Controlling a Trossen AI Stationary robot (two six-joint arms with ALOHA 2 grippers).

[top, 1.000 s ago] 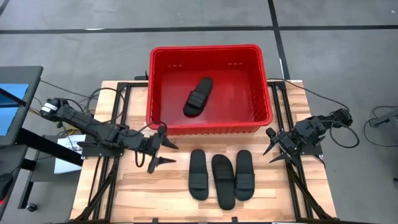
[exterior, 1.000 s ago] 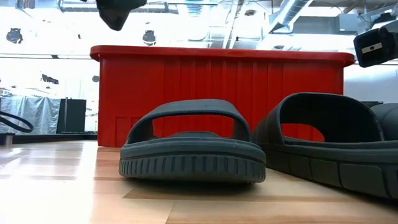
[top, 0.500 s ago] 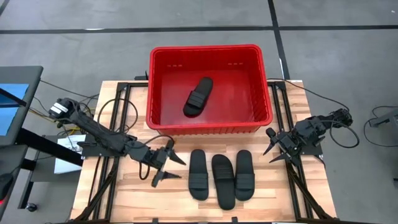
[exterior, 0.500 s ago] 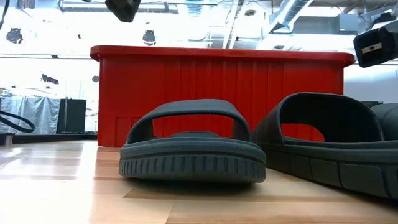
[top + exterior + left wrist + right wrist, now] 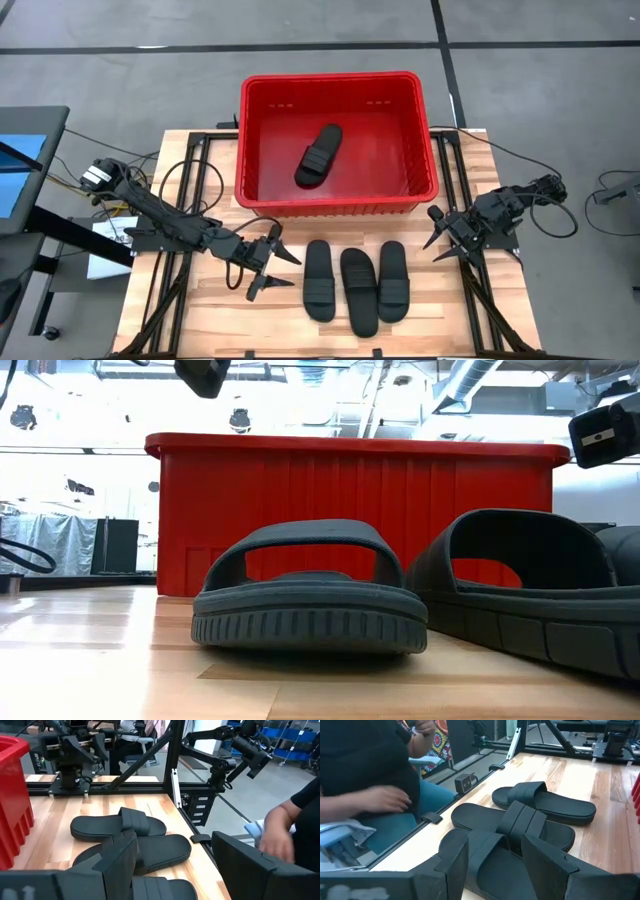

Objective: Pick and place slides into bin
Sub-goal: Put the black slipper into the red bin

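Observation:
Three black slides lie side by side, soles down, on the wooden table near its front edge: the left one [image 5: 319, 280], the middle one [image 5: 359, 291] and the right one [image 5: 393, 281]. A fourth slide [image 5: 318, 154] lies on the floor of the red bin [image 5: 425, 150] at the table's far side. My left gripper [image 5: 276, 269] is open and empty, above the table just left of the left slide. My right gripper [image 5: 437, 233] is open and empty, right of the slides. The slides also show in the left wrist view [image 5: 118, 825] and the right wrist view [image 5: 545, 804].
Black frame rails [image 5: 190, 200] run along both sides of the table. A person [image 5: 365, 765] sits beyond the table's near edge, a hand [image 5: 277, 832] showing. Bare wood lies left of the slides and between slides and bin.
My left gripper has moved toward the table's near edge and rightward, from beside the bin's near left corner to just left of the left slide. It has stayed open. The slides and my right arm have kept still.

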